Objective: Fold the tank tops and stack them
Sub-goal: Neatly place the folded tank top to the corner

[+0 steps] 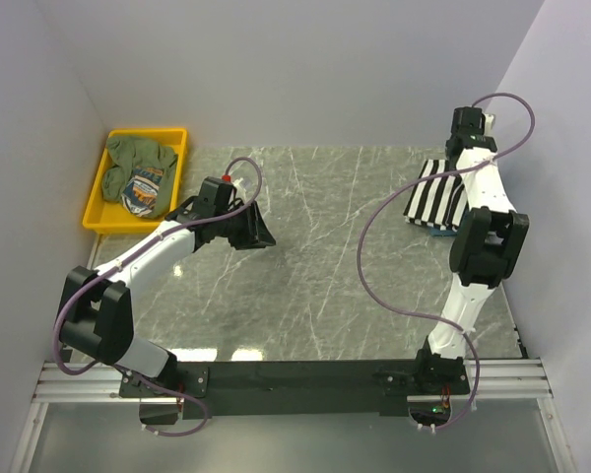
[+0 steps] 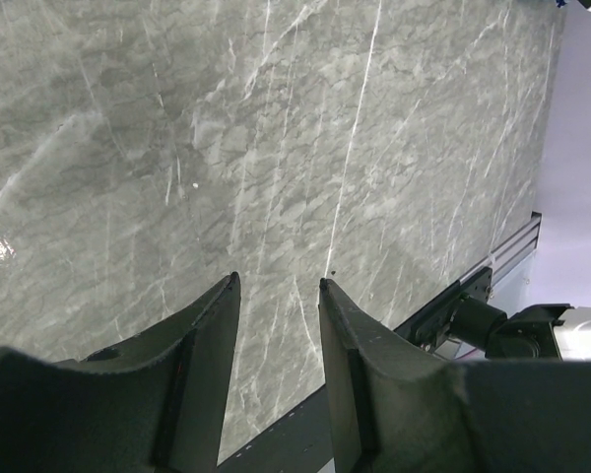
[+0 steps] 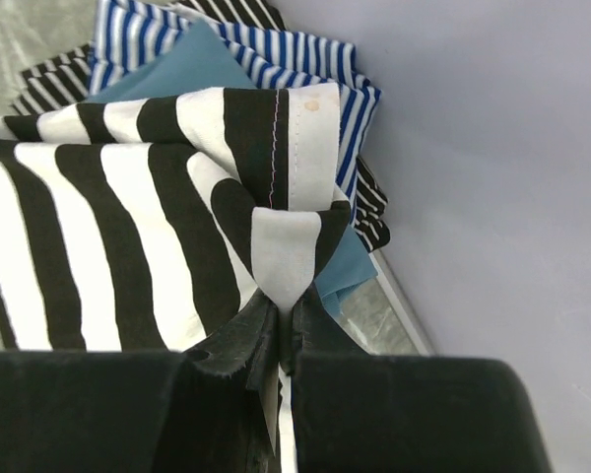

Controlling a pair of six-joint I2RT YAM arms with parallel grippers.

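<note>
Black-and-white striped tank top bunches up, pinched inside the right gripper.

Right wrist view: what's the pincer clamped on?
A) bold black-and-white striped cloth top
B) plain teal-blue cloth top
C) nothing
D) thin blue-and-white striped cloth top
A: the right pincer is shut on a pinched fold of the bold black-and-white striped cloth tank top; the plain teal-blue cloth top shows beneath it.

free: table middle and lower centre | blocked: yellow tray upper left; tank tops upper right against wall; left arm across left
</note>
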